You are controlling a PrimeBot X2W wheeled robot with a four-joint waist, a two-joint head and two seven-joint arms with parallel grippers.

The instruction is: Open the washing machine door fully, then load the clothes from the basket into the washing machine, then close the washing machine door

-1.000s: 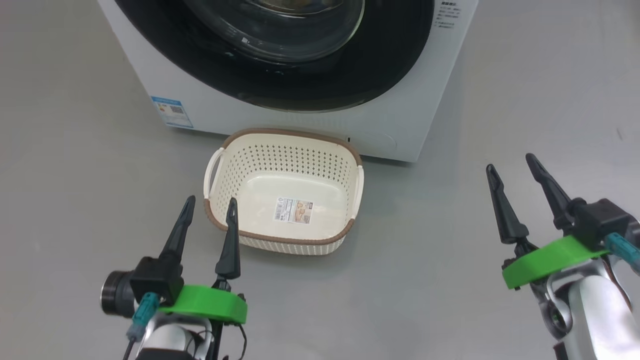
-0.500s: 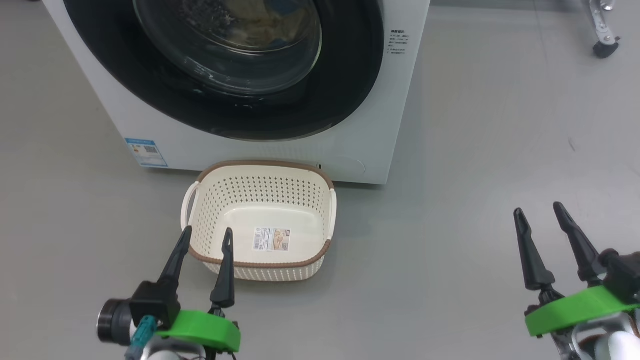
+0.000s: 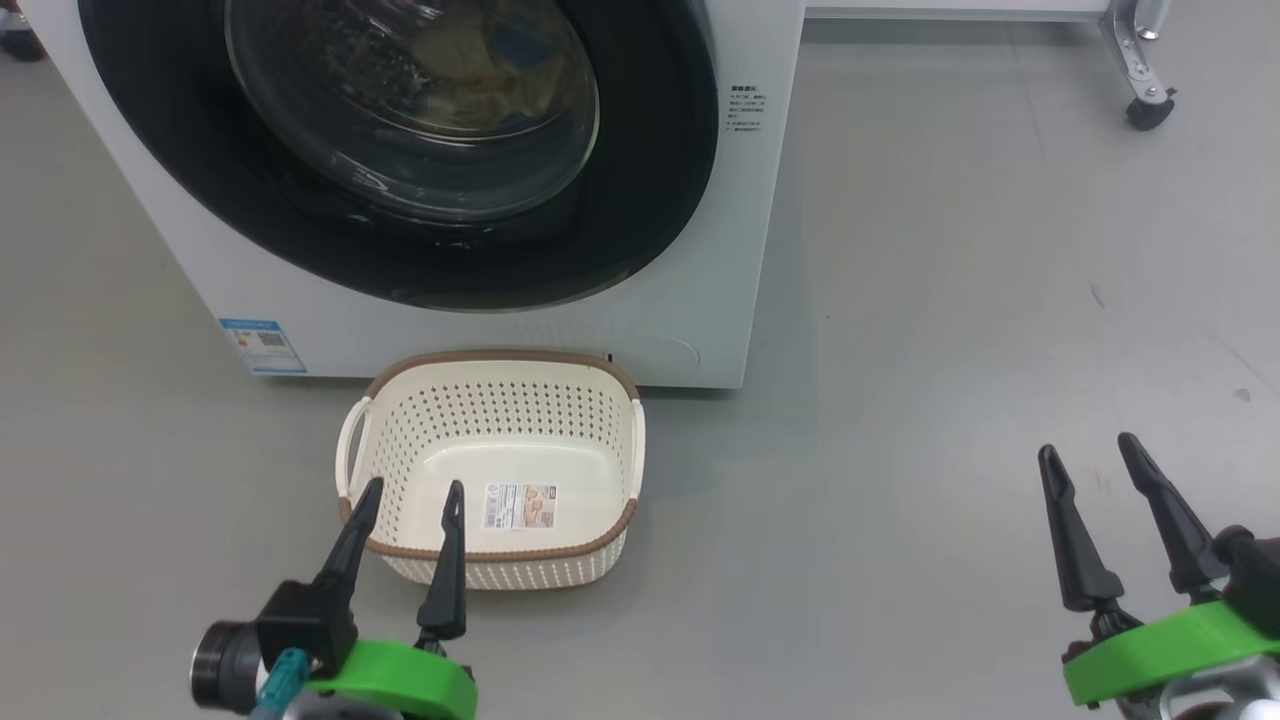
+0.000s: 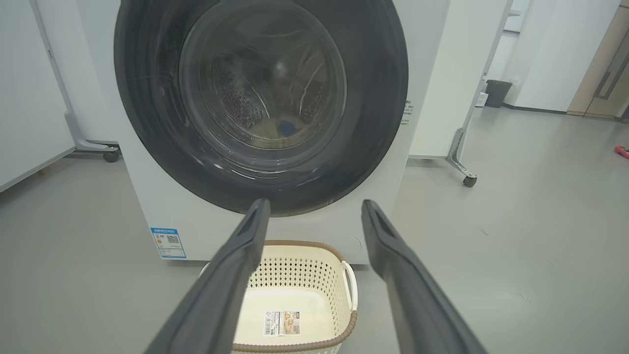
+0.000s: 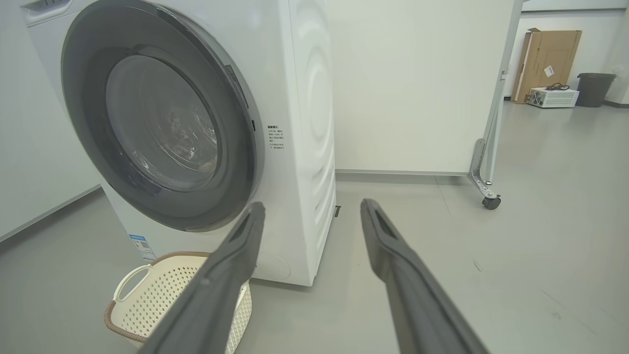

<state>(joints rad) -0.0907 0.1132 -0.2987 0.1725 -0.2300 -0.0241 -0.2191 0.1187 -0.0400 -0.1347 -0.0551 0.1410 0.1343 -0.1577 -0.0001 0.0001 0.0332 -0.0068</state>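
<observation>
Nearest me, I see both claws released, gripping nothing: left gripper [image 3: 414, 485] by the basket [image 3: 520, 420], at its near edge, right gripper [image 3: 1087, 445] well apart over the floor [image 3: 900, 400]. Beyond stands the washing machine [image 3: 760, 250], its door [image 3: 650, 200] shut, clothes [image 3: 470, 90] behind it.

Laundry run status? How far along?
Done: basket is empty; clothes lie inside the drum; washing machine door looks shut flush. In hand: nothing; left gripper and right gripper hang free, jaws open. Left: nothing visible, perhaps confirming the latch.
</observation>
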